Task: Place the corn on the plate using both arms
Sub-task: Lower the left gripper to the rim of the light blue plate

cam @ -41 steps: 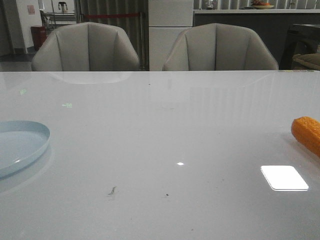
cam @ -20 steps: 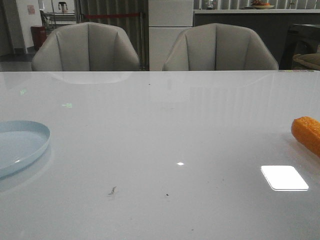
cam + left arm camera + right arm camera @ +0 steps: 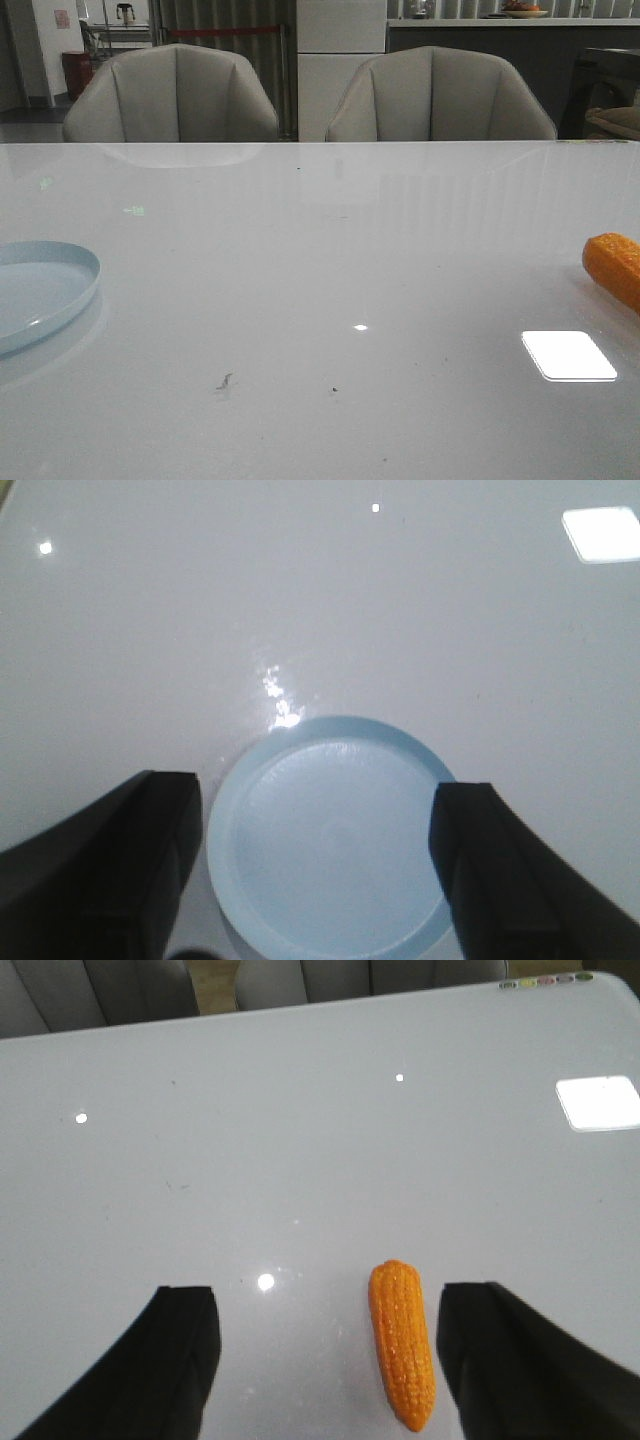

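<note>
Corn [image 3: 614, 268] lies flat on the glossy white surface [image 3: 330, 290] at its right edge, partly cut off in the front view, with nothing touching it. Seen from the right wrist, the corn [image 3: 402, 1342] is whole, tapered at one end, and it sits between the spread fingers of the right claw [image 3: 328, 1360], closer to one finger [image 3: 520, 1360] than the other, with bare surface showing on both sides of it. The right claw holds nothing.

At the left edge of the surface rests the pale blue plate [image 3: 40, 290], holding nothing, well apart from the corn. From the left wrist, the plate [image 3: 330, 840] shows between the fingers of the left claw [image 3: 318, 865], which is also spread wide and grips nothing; its fingers do not touch the rim.

Beyond the far edge stand two grey chairs [image 3: 170, 95], side by side.
</note>
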Robot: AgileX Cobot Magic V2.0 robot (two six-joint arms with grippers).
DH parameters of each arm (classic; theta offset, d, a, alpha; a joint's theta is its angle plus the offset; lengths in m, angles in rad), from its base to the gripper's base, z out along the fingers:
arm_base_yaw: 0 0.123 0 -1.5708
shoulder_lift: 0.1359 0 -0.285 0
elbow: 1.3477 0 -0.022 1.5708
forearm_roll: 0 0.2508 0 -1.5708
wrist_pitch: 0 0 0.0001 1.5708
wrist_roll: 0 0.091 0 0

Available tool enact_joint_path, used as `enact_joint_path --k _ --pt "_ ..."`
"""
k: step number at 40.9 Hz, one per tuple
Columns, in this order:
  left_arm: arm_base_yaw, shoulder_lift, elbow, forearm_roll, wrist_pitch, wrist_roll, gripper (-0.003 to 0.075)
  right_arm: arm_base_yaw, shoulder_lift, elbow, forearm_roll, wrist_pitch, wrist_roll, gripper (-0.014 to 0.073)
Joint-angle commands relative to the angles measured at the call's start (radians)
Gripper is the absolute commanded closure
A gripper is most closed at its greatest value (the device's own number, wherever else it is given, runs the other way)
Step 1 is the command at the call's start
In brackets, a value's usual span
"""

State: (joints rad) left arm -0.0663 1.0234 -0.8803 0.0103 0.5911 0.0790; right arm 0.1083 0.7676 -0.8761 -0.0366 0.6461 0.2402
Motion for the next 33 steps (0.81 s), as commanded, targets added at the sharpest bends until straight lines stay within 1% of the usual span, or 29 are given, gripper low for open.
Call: enact_joint_path --k 1,6,10,17,23,27,33 --pt "-0.001 0.039 -0.045 -0.004 -0.030 -0.002 0.0195 -0.003 0.066 -0.069 -0.013 0.003 -0.006 0.0030" --pt "0.021 0.138 -0.076 0.012 -0.023 -0.002 0.0195 -0.003 0.142 -0.106 -0.010 0.043 -0.006 0.0030" --pt "0.075 0.243 -0.124 -0.003 0.018 -0.006 0.0195 -0.003 0.169 -0.125 -0.010 0.039 -0.006 0.0030" --pt "0.185 0.479 -0.231 -0.099 0.163 -0.006 0.0195 -0.003 0.182 -0.145 -0.010 0.009 -0.006 0.0030" --pt "0.225 0.639 -0.305 -0.159 0.265 0.013 0.0195 -0.003 0.182 -0.147 -0.010 0.005 -0.006 0.0030" --pt "0.225 0.706 -0.342 -0.159 0.280 0.019 0.0195 -0.003 0.182 -0.147 -0.010 0.005 -0.006 0.0030" --pt "0.225 0.769 -0.377 -0.155 0.241 0.019 0.0195 -0.003 0.182 -0.147 -0.010 0.005 -0.006 0.0030"
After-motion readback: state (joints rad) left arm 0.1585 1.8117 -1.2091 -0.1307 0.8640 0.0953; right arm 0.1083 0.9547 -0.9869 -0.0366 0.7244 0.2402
